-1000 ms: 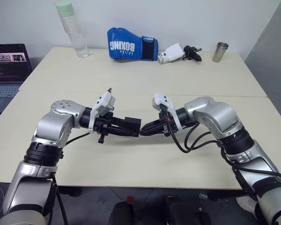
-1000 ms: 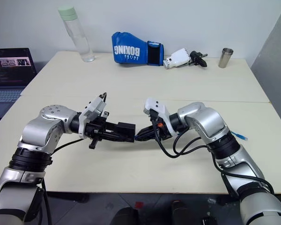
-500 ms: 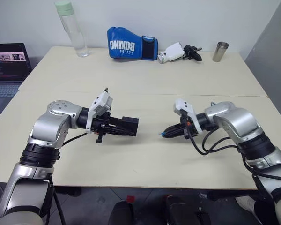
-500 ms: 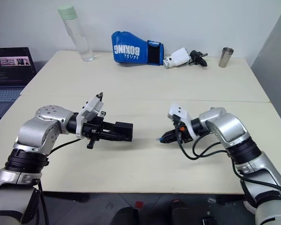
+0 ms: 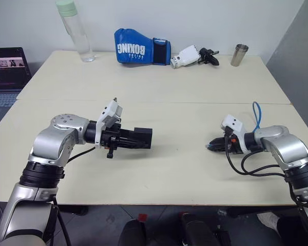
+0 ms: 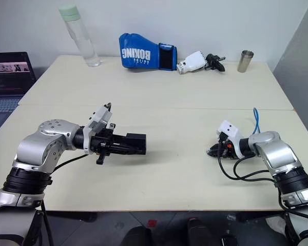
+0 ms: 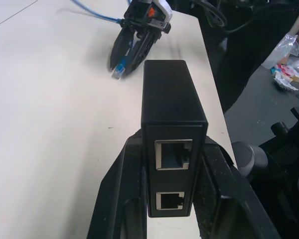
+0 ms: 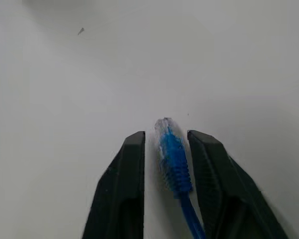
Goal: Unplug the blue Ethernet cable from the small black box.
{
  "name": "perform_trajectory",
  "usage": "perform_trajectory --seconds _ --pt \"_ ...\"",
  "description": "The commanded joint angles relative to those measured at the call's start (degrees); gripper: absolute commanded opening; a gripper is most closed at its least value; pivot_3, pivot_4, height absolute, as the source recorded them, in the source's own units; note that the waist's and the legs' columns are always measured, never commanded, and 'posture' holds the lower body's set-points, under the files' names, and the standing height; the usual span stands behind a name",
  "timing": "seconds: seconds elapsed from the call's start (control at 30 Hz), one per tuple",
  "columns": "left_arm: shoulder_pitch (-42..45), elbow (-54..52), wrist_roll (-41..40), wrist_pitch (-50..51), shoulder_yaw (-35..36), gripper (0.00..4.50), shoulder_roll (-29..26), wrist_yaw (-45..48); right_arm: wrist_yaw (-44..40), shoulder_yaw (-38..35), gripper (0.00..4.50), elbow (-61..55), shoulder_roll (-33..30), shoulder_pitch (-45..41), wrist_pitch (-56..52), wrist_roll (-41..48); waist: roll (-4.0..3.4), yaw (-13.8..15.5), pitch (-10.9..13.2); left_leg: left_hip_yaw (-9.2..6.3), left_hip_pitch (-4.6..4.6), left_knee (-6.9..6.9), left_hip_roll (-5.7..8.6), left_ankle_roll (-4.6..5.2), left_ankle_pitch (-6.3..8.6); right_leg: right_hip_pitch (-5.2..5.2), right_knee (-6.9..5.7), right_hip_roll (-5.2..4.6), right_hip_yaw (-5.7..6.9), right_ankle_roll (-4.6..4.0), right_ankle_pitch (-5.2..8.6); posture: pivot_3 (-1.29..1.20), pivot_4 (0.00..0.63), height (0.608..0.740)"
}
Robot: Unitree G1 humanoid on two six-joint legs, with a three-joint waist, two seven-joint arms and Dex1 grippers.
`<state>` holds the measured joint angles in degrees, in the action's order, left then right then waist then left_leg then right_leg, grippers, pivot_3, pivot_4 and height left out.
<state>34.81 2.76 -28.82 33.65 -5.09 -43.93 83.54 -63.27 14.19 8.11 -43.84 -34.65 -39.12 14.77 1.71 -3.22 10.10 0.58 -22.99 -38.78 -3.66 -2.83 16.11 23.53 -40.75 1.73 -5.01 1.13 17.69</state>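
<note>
Ethernet cable (image 8: 174,159), blue, lies unplugged between the two black fingers of our right gripper (image 6: 214,149), low over the near right part of the cream table (image 5: 169,97); the fingers stand slightly apart on either side of its clear plug, and we cannot tell whether they touch it. Behind that gripper the cable loops up past the wrist. Well apart to the left, our left gripper (image 5: 124,139) is clamped on the small black box (image 7: 171,117), held above the near left of the table with its far end pointing right toward the other arm; two ports in its near face sit empty. Along the far edge stand a clear bottle (image 5: 74,31) with a green cap, a blue boxing glove (image 5: 141,47), a white-and-black device (image 5: 194,55) and a metal cup (image 5: 239,55). A laptop (image 5: 5,69) sits at far left.
</note>
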Motion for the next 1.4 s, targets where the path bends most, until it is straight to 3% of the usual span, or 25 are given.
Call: perform_trajectory --seconds 0.03,0.2,0.5,0.77,1.13,1.4 --pt "-0.21 -1.83 -1.66 0.85 2.26 0.79 -0.02 -1.57 -0.29 -3.20 2.48 -3.87 -0.03 0.18 1.46 1.34 0.01 0.07 0.01 0.01 0.00 0.00 0.00 0.00 0.00 0.00 0.00 0.00 0.00 0.00 0.00 0.00 0.150 0.740" --pt "-1.08 -2.34 -1.65 0.80 3.38 0.79 0.14 -3.92 -2.35 -4.59 3.71 -11.42 -1.43 0.76 3.16 2.77 -0.01 0.17 0.05 -0.01 0.00 0.00 0.00 0.00 0.00 0.00 0.00 0.00 0.02 0.00 0.00 0.00 0.150 0.740" --pt "-0.15 9.02 11.02 -13.62 6.11 0.79 9.99 -28.88 1.68 -5.53 3.73 -28.63 2.88 -3.96 -4.16 10.15 -0.04 0.36 0.09 -0.15 0.03 -0.05 -0.01 0.00 0.00 -0.08 -0.04 -0.02 0.01 0.00 0.00 0.00 0.150 0.740" --pt "2.43 27.55 21.49 -30.81 8.86 0.79 18.87 -54.00 5.37 -0.05 3.73 -27.03 8.86 -8.22 -3.14 7.21 -0.02 1.08 0.09 -0.09 0.00 -0.06 0.06 0.00 0.00 -0.07 -0.02 -0.17 0.01 0.00 -0.02 0.00 0.150 0.740" --pt "3.16 38.31 21.38 -36.90 11.77 0.79 21.78 -60.78 5.03 2.54 3.73 -25.88 10.03 -8.87 -1.62 5.05 -0.01 1.50 0.08 -0.11 -0.04 -0.06 0.09 -0.02 -0.01 -0.06 -0.05 -0.24 0.26 0.00 -0.02 0.00 0.150 0.740" --pt "2.29 36.36 21.24 -38.00 12.18 2.53 21.19 -60.58 4.46 2.23 3.73 -25.73 9.95 -8.76 -1.82 4.83 -0.01 1.50 0.08 -0.22 -0.05 -0.06 0.08 -0.03 -0.02 -0.09 -0.07 -0.25 0.49 0.00 -0.02 0.00 0.150 0.740"
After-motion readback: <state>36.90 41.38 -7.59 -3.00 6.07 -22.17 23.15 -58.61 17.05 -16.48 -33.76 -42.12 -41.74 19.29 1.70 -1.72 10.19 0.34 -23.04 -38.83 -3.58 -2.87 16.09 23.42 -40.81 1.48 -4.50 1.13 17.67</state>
